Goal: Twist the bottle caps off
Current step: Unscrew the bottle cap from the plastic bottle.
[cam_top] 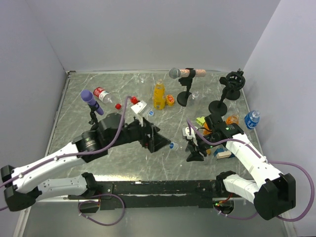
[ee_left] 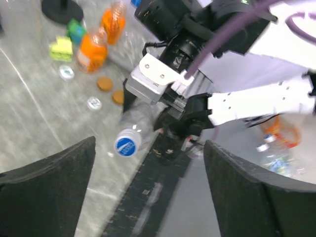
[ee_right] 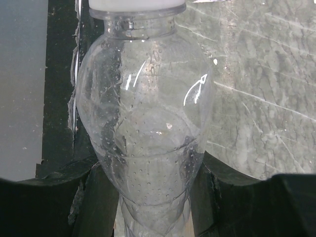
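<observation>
1. Step in hand: one bottle is presented for uncapping. The right gripper point(cam_top: 195, 152) has its jaws clamped on the lower body of a clear, dimpled plastic bottle point(ee_right: 148, 123), a dark finger point(ee_right: 94, 197) pressed on each side.
2. The bottle lies roughly level near table centre. Its small round blue-and-white screw cap point(ee_left: 127, 145) is on the neck and points at the left arm.
3. The left gripper point(cam_top: 165, 143) sits well short of the cap, jaws wide apart, nothing between them.
4. Next move, as I judge it: the left jaws advance to straddle the cap, close on it squarely, then turn while the right grip holds firm. The thin wall may flex or slip.
5. Around: an upright yellow-orange juice bottle point(cam_top: 158, 95) and a clear red-labelled bottle lying flat point(cam_top: 102, 94) at the far side, both well apart; a small blue-labelled bottle point(cam_top: 252, 119) at the right edge.
6. Two flat brown discs point(ee_left: 104, 84) and squat orange bottles point(ee_left: 91, 52) lie beyond the right gripper.
7. A purple microphone on a stand point(cam_top: 91, 101) is near the left forearm. Nothing blocks the cap.
</observation>
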